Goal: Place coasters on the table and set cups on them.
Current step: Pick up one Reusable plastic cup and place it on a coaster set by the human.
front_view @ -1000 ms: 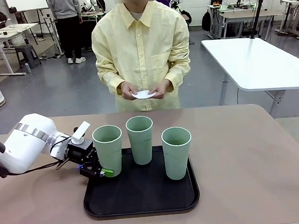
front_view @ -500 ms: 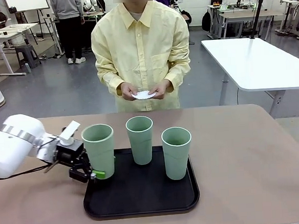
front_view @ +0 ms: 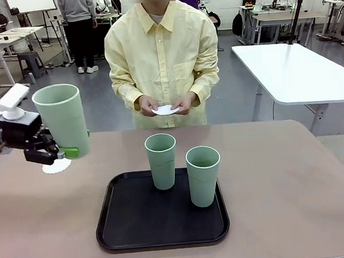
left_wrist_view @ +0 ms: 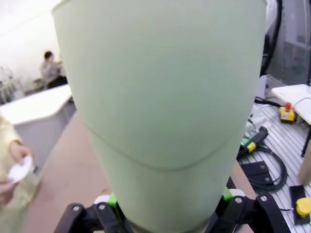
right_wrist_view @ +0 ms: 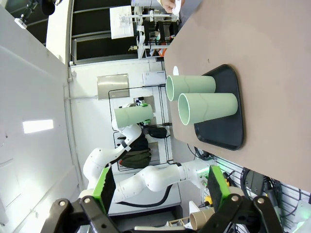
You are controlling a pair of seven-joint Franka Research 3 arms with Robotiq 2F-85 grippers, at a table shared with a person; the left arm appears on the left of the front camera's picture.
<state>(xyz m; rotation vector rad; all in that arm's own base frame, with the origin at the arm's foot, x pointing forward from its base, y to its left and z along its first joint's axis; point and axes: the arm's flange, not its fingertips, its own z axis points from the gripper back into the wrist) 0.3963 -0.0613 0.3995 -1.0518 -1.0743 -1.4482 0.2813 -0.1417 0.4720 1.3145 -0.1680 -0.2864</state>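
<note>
Now that one cup (front_view: 62, 116) has left the tray (front_view: 161, 224) (two cups (front_view: 162, 160) stay on it), my left jaws clamp its base, lifted over the tabletop (front_view: 281, 174) near a coaster (front_view: 56, 167) they half hide; right jaws hang spread, empty. Farther off, the person's hand (front_view: 185, 102) holds more coasters (front_view: 165, 109), count unclear.

Bright even light, soft shadows; near cup (left_wrist_view: 165, 121) blurred, wrist edges warped

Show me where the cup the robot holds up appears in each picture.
Front view: lifted cup, upper left, off the table.
Left wrist view: cup close up, across the centre.
Right wrist view: cup small, left of centre, sideways.
Shared landmark: the tan table.
</note>
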